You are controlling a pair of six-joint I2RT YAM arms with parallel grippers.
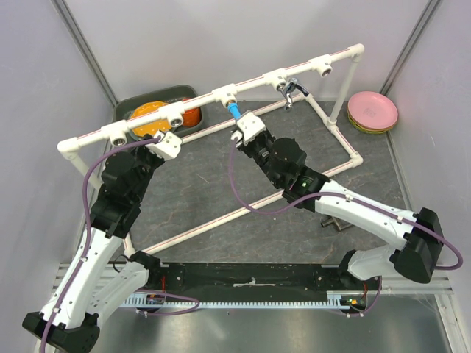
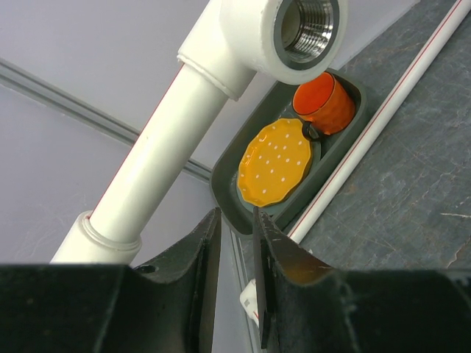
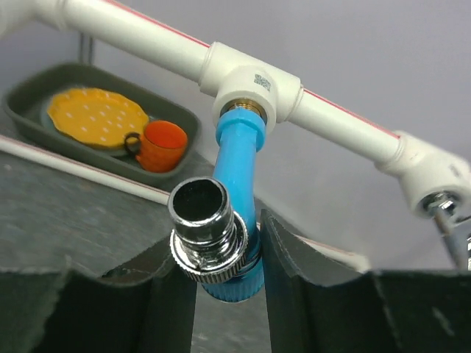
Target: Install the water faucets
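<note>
Pinching blue faucet (image 3: 237,158) in right gripper (image 3: 224,257), turning it squarely into tee socket (image 3: 254,81); holding left gripper (image 2: 235,220), fingers nearly together, empty, aside.

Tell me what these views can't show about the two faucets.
Blue faucet: thread depth hidden inside the tee, right wrist view; too small in top view.
Chrome faucet: seating cut by the right edge in right wrist view, tiny in top view.
Left wrist view: neither faucet in frame.
</note>
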